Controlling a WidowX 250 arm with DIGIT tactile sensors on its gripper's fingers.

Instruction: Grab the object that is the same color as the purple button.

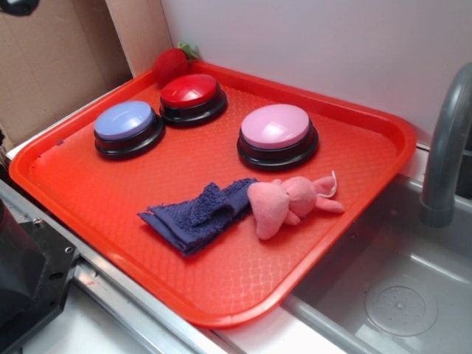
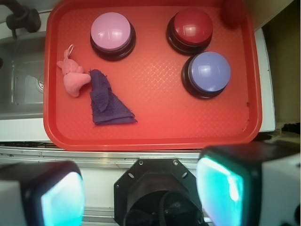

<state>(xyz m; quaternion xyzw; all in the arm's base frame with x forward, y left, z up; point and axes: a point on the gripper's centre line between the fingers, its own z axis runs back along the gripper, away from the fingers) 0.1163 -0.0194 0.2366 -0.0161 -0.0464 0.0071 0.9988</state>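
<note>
The gripper point(image 2: 141, 193) hangs with jaws apart and empty, off the near edge of the red tray point(image 2: 155, 136). The tray holds 3 buttons, a pink plush toy point(image 2: 73, 77) and the purple rag point(image 2: 106, 100). The rag touches the toy, well apart from the jaws and across from the purple button point(image 2: 209, 73).

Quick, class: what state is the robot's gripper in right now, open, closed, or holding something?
Gripper: open and holding nothing; its two fingers stand wide apart, back from the red tray, where the dark blue-purple rag lies untouched.
</note>
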